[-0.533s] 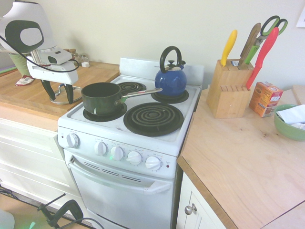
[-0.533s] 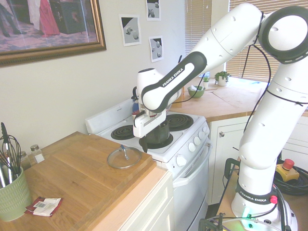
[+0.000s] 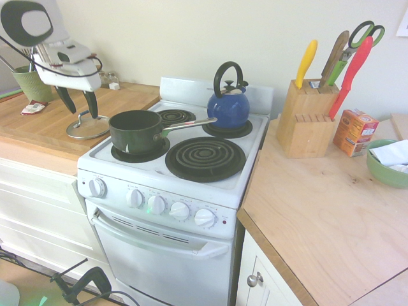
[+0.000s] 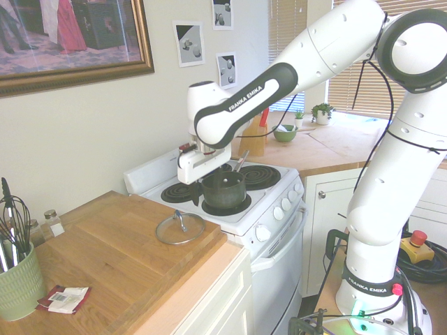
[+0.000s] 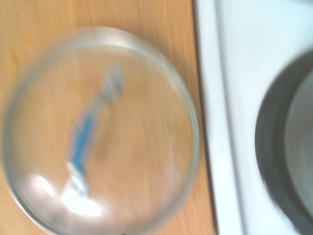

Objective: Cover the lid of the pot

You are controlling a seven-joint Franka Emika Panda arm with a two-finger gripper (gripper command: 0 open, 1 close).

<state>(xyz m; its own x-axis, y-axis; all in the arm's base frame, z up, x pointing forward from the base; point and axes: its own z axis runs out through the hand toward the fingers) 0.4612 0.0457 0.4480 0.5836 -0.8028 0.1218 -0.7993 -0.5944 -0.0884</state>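
The tool (image 3: 78, 104) hung open and empty, pointing down over the lid (image 3: 87, 127) on the worktop (image 3: 38, 131). Beside it, the pot (image 3: 135, 131) pointed its long handle toward the blue kettle (image 3: 228, 105).

Blurred glass lid (image 5: 100, 132) flat on wooden counter (image 5: 44, 19); pot (image 5: 286, 147) at edge.

A white stove (image 3: 191, 185) fills the centre of the first exterior view, with a blue kettle (image 3: 228, 105) on its rear burner. At right, on the wooden counter (image 3: 319, 210), stand a knife block (image 3: 305, 124), an orange box (image 3: 354, 132) and a green bowl (image 3: 387, 167).
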